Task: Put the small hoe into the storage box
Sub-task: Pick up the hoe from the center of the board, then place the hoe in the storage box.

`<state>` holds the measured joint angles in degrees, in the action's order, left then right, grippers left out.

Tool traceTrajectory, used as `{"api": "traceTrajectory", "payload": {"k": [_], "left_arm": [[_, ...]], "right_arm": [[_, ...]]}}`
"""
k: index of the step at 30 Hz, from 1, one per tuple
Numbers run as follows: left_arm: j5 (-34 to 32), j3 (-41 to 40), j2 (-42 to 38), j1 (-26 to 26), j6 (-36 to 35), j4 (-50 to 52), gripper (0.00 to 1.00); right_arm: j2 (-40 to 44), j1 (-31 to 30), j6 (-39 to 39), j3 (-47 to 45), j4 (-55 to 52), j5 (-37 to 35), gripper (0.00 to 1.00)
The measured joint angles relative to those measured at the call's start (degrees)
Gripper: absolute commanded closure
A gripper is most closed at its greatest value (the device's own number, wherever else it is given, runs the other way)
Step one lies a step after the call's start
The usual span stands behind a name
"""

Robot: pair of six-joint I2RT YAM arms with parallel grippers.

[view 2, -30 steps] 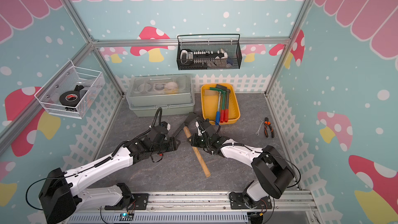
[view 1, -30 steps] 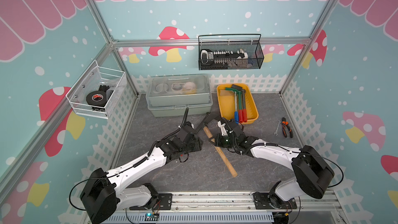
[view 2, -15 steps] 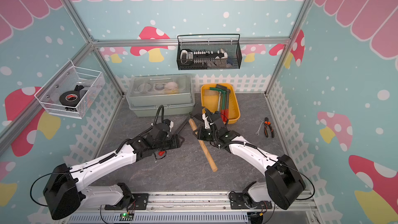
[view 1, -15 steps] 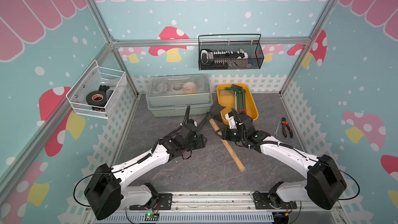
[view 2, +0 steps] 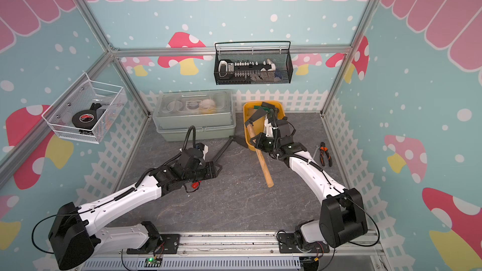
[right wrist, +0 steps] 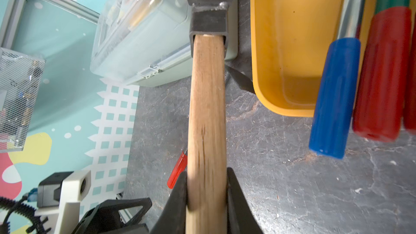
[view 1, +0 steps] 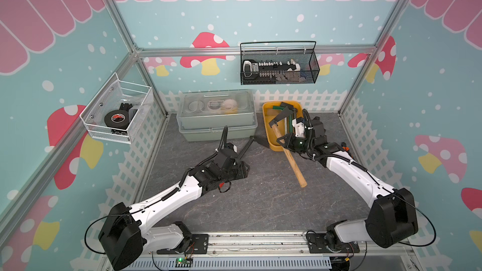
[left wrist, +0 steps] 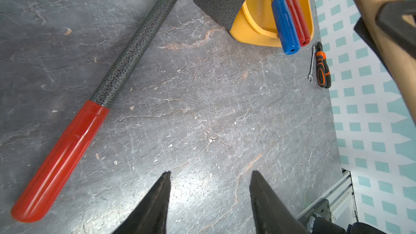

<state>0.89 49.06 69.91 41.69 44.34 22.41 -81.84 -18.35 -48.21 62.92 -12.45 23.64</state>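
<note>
Right tool (right wrist: 208, 199) pinches the wooden shaft of the small hoe (view 1: 293, 164) nearer the head than the butt. A second ago the hoe was at mid-counter; it is now carried up toward 1 o'clock. In both top views its head overlaps the storage box (right wrist: 292, 52), with the butt trailing toward 5 o'clock off the counter. The right wrist view shows the shaft running beside the box wall, so I cannot tell whether the head is truly over the inside. Likely transport is nearly done and lowering is next. Obstacles are the blue- and red-gripped tools (right wrist: 333, 97) filling the box's right side and a red-gripped dark tool (left wrist: 135, 48) with its blade against the box's 7 o'clock corner. Left tool (left wrist: 210, 174) is spread and empty at 9 o'clock. Pliers (view 2: 324, 153) lie clear at 3 o'clock.
</note>
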Motion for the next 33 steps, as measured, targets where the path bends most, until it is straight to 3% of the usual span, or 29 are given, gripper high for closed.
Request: {"api": "traceTrajectory", "payload": {"k": [33], "left_arm": [[-1.7,-2.9,-8.0,-0.4,0.0,5.2,0.44]], "right_arm": [[-32.5,6.8,-6.9,21.9,5.6,5.3,0.86]]}}
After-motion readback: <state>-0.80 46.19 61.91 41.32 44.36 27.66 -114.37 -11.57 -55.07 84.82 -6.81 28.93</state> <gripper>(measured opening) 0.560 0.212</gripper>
